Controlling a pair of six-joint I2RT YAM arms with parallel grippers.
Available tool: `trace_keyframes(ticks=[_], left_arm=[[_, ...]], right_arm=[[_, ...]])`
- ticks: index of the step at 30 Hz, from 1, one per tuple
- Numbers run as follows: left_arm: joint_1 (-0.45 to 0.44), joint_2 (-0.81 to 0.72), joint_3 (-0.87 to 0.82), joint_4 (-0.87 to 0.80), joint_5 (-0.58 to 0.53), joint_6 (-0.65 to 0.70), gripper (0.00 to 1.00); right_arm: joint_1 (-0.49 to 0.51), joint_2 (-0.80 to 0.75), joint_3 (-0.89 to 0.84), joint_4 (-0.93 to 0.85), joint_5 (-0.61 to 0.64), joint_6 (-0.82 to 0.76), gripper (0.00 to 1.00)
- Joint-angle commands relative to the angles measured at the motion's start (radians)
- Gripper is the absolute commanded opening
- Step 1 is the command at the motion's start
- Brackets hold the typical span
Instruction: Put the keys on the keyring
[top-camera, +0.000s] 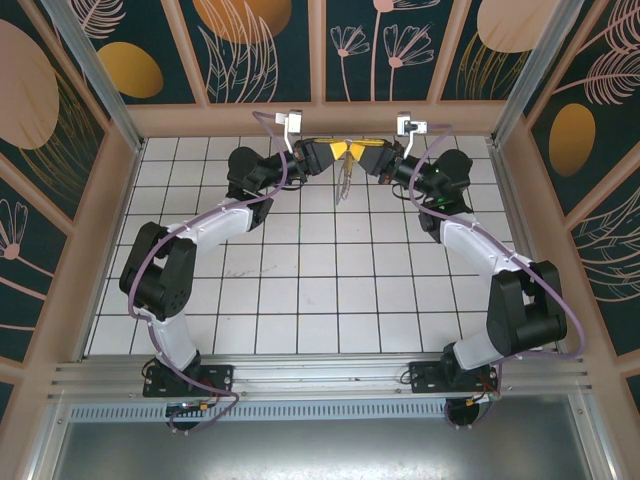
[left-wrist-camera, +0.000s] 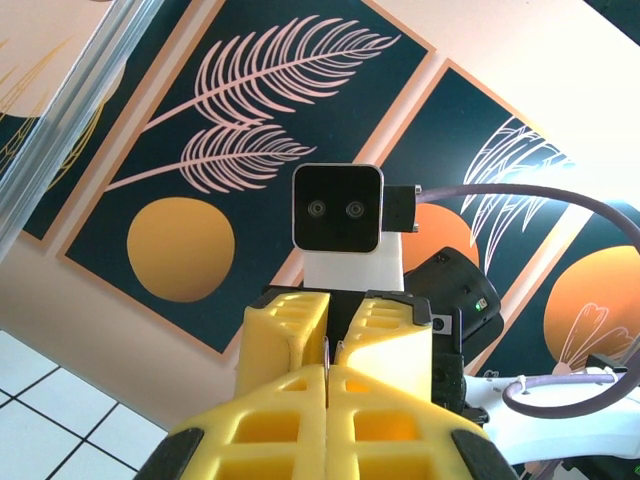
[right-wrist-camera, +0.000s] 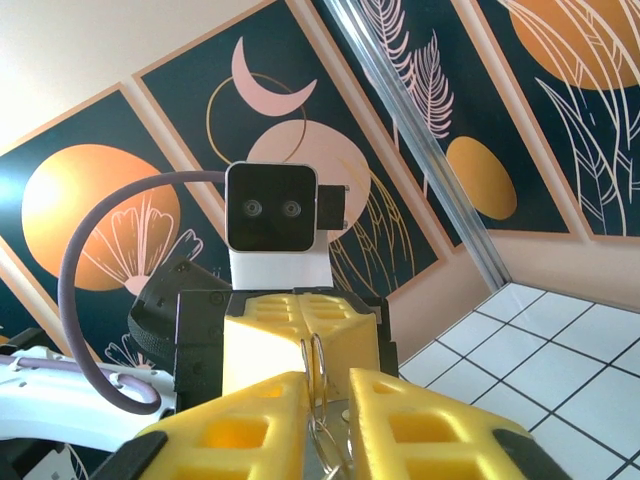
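Observation:
High at the back of the cell my two grippers meet tip to tip. My left gripper (top-camera: 341, 151) (left-wrist-camera: 335, 372) is shut on the keyring (left-wrist-camera: 326, 354), whose thin wire rises from the seam of its yellow fingers. The keyring (top-camera: 345, 184) hangs below the tips as a thin pale loop. In the right wrist view its two wire loops (right-wrist-camera: 319, 362) stand in the gap of my right gripper (top-camera: 355, 151) (right-wrist-camera: 330, 392), whose fingers stand slightly apart, the wire close to one pad. Low in that gap sits a flat grey metal piece (right-wrist-camera: 342, 412). I cannot pick out the keys.
The white tiled floor (top-camera: 300, 290) lies well below both grippers. The back wall with dark floral panels (top-camera: 265, 50) is close behind them. A metal corner post (right-wrist-camera: 420, 140) stands at the right, and both arms arch up from the near edge.

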Motion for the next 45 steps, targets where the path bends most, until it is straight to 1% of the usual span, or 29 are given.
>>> trace_keyframes(ticks=[1, 4, 6, 7, 11, 12, 16, 17, 18, 20, 22, 23, 26, 28, 33, 36, 39, 41, 45], left_arm=[[0.004, -0.029, 0.009, 0.052, 0.006, -0.004, 0.0], [0.004, -0.03, 0.006, 0.053, 0.004, -0.003, 0.0], [0.005, -0.032, 0.003, 0.054, 0.004, -0.004, 0.0], [0.004, -0.032, 0.002, 0.054, 0.002, -0.003, 0.0], [0.004, -0.037, -0.002, 0.049, -0.002, 0.0, 0.0], [0.004, -0.038, 0.0, 0.049, -0.001, 0.0, 0.0], [0.005, -0.046, 0.0, 0.032, 0.002, 0.014, 0.0], [0.006, -0.053, 0.003, 0.002, 0.003, 0.035, 0.0], [0.007, -0.063, 0.006, -0.03, 0.003, 0.064, 0.02], [0.015, -0.095, 0.008, -0.122, -0.004, 0.142, 0.16], [0.025, -0.116, 0.014, -0.229, -0.012, 0.232, 0.27], [0.031, -0.156, 0.022, -0.293, -0.016, 0.283, 0.31], [0.049, -0.196, 0.048, -0.462, -0.017, 0.423, 0.41], [0.061, -0.21, 0.075, -0.571, -0.013, 0.508, 0.46], [0.079, -0.193, 0.182, -0.798, 0.024, 0.674, 0.53], [0.084, -0.15, 0.275, -0.939, 0.047, 0.765, 0.54], [0.091, -0.083, 0.367, -1.045, 0.075, 0.831, 0.55], [0.098, -0.054, 0.409, -1.081, 0.082, 0.848, 0.56], [0.125, -0.009, 0.454, -1.095, 0.139, 0.844, 0.56]], right_arm=[[0.008, 0.004, 0.035, 0.049, -0.014, 0.0, 0.22], [0.011, 0.009, 0.039, 0.047, -0.012, 0.0, 0.23], [0.012, 0.012, 0.042, 0.047, -0.015, 0.0, 0.2], [0.012, 0.013, 0.043, 0.046, -0.017, 0.002, 0.18], [0.011, 0.017, 0.04, 0.043, -0.024, 0.001, 0.01], [0.012, 0.017, 0.039, 0.043, -0.026, -0.001, 0.0], [0.007, 0.019, 0.046, 0.012, -0.027, -0.024, 0.0], [0.005, 0.021, 0.058, -0.013, -0.033, -0.04, 0.0], [0.001, 0.024, 0.069, -0.041, -0.037, -0.056, 0.0], [-0.01, 0.033, 0.096, -0.092, -0.057, -0.086, 0.0], [-0.025, 0.04, 0.121, -0.155, -0.073, -0.122, 0.0], [-0.032, 0.045, 0.137, -0.185, -0.079, -0.142, 0.0], [-0.052, 0.068, 0.188, -0.268, -0.113, -0.197, 0.0], [-0.063, 0.089, 0.224, -0.323, -0.141, -0.234, 0.0], [-0.079, 0.144, 0.328, -0.46, -0.227, -0.34, 0.0], [-0.079, 0.176, 0.392, -0.569, -0.277, -0.421, 0.0], [-0.08, 0.192, 0.425, -0.624, -0.286, -0.46, 0.0], [-0.081, 0.194, 0.435, -0.639, -0.292, -0.468, 0.0], [-0.08, 0.19, 0.435, -0.65, -0.305, -0.474, 0.0]])
